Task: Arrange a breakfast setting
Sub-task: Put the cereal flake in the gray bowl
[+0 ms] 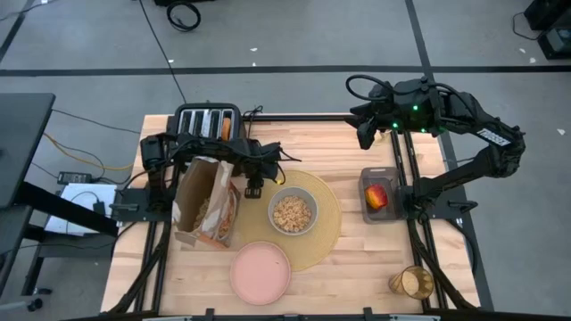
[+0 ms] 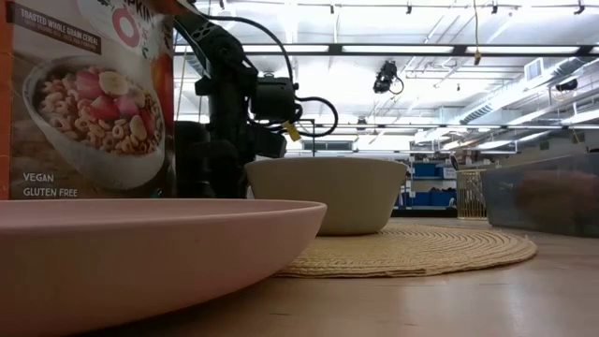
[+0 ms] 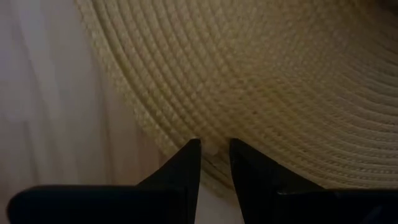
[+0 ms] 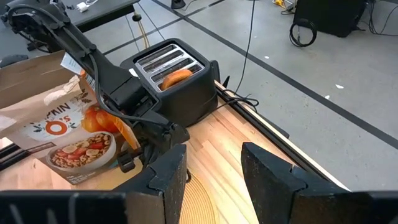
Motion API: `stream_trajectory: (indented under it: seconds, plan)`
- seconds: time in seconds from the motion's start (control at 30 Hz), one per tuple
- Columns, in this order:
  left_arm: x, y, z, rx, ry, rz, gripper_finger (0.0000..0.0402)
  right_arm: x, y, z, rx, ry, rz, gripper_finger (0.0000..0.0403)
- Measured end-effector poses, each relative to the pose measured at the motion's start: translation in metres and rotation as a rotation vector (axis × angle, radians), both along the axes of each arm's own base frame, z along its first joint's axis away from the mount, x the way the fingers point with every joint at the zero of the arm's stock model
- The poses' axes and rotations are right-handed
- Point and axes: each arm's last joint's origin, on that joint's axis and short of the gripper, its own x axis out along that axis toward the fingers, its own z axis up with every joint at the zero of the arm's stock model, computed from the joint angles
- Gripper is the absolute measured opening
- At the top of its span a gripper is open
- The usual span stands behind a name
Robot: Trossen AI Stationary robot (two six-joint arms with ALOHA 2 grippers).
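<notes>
Nearest the table's front edge lies the pink plate point(image 1: 260, 272), with the amber tumbler point(image 1: 411, 283) off at the right corner. Behind the plate, the bowl point(image 1: 292, 212) of cereal sits on the round placemat point(image 1: 326, 234). The left claw point(image 1: 252, 189) hangs narrowly parted, empty, over the mat's left rim beside the cereal box point(image 1: 207, 202). The apple point(image 1: 377, 195) rests in a bin point(image 1: 364, 177). Farthest, toast point(image 1: 227, 127) stands in the toaster point(image 1: 207, 119); the right claw point(image 1: 367, 134) hovers half-open, empty.

Pink plate point(image 2: 140, 253) cut off by low view's edge.
</notes>
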Motion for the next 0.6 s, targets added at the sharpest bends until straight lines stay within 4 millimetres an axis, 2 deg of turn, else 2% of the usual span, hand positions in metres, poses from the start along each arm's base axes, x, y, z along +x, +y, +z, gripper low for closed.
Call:
stream_trajectory:
  seconds: [0.6]
  plan:
    - [-0.0017,0.0041,-0.0003,0.004,0.008,0.013,0.0091,0.0003,0.0011,-0.0001,0.0,0.006,0.047,0.0161]
